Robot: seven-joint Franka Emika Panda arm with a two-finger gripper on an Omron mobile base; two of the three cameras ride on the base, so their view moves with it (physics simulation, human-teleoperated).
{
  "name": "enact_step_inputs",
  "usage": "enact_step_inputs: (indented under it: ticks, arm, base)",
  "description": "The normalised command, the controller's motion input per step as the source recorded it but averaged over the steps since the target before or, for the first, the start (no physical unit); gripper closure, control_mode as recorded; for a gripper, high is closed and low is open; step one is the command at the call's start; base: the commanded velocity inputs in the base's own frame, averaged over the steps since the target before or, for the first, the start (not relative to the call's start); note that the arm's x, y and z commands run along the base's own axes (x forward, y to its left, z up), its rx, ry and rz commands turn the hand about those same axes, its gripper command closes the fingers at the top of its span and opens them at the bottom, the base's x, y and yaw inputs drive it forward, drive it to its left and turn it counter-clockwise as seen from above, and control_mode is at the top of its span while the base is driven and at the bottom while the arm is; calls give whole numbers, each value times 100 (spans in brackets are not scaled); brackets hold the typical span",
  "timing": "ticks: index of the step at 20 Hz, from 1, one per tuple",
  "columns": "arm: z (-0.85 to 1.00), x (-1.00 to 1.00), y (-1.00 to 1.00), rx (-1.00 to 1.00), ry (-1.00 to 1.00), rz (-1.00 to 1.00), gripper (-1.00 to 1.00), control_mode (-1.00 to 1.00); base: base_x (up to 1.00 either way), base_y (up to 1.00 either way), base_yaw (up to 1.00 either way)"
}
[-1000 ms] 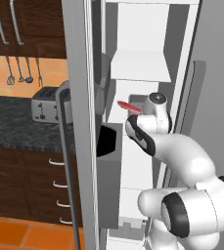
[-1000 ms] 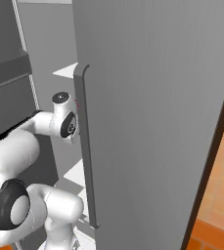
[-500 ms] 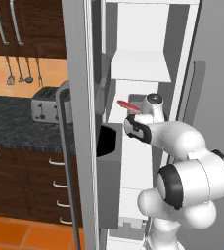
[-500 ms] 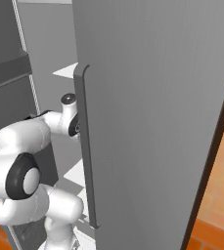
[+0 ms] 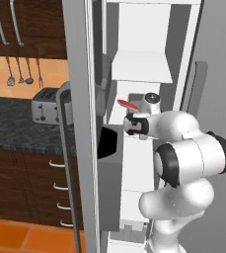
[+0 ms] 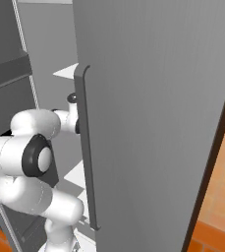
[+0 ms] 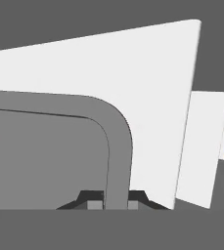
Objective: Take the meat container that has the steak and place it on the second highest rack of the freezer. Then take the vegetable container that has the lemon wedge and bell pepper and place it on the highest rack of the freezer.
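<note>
First step in hand: the steak (image 5: pixel 128 104) in its meat container (image 7: pixel 50 151) sits inside the freezer (image 5: pixel 149 74), jaws clamped on the container's rim (apparently). Next: settle it on the second highest rack (image 5: pixel 136 116), release.

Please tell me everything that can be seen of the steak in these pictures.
In the left base view, the thin red steak slab shows as a short, narrow strip, tilted with its left end higher. It sits inside the white freezer compartment, just above the white arm's end effector. Its tray and what touches it cannot be made out.
</note>
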Motion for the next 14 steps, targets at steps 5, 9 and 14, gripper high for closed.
enact_step_inputs:
  ticks: [5, 9, 14]
  arm:
    - [-27, 34, -8, 0, 0, 0, 100, -100]
    - [-30, 28, -10, 0, 0, 0, 100, -100]
    - [-2, 49, -2, 0, 0, 0, 100, -100]
  base:
    - [0, 0, 0]
    - [0, 0, 0]
    - [0, 0, 0]
